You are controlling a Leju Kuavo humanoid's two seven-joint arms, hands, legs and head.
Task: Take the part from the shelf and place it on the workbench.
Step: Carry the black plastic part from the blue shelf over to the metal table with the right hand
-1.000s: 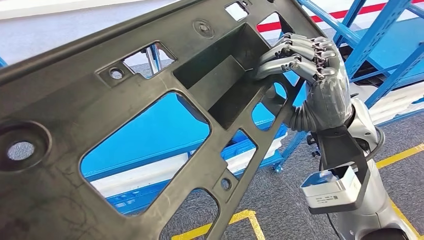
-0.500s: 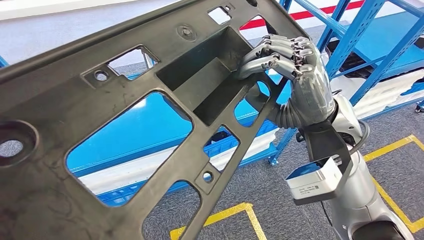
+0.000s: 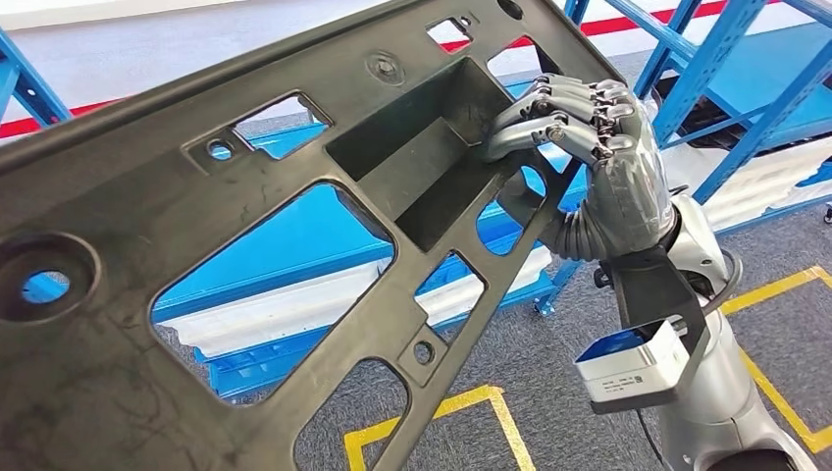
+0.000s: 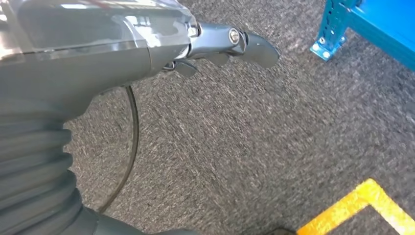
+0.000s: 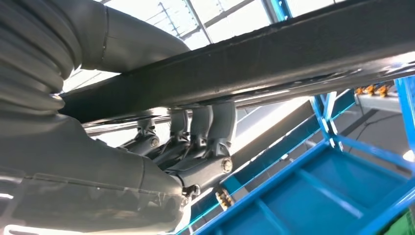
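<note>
Part: large flat black plastic panel w/ cut-out windows and a recessed box pocket (image 3: 245,245), tilted, spans head view from lower left to upper centre; off the shelf, carried in air.
Right robot hand: (image 3: 598,147) upper right of centre in head view, fingers (image 3: 549,108) curled over panel's edge by the pocket, clamped on it; right wrist view shows fingers (image 5: 215,127) hooked under the dark bar of the panel.
Left robot hand: (image 4: 230,44) top of left wrist view, over grey carpet; fingers mostly hidden, can't tell if apart or together.
Shelf: blue steel rack (image 3: 746,88) upper right and behind panel.
Floor: grey carpet w/ yellow tape lines (image 3: 461,412), bottom centre.
Step, my read: carry phase, worktop not seen yet.
Doing it well: keep grip firm, panel is long & held near one end so likely to swing; turn slow, keep low end off rack posts, level it before setting down.
</note>
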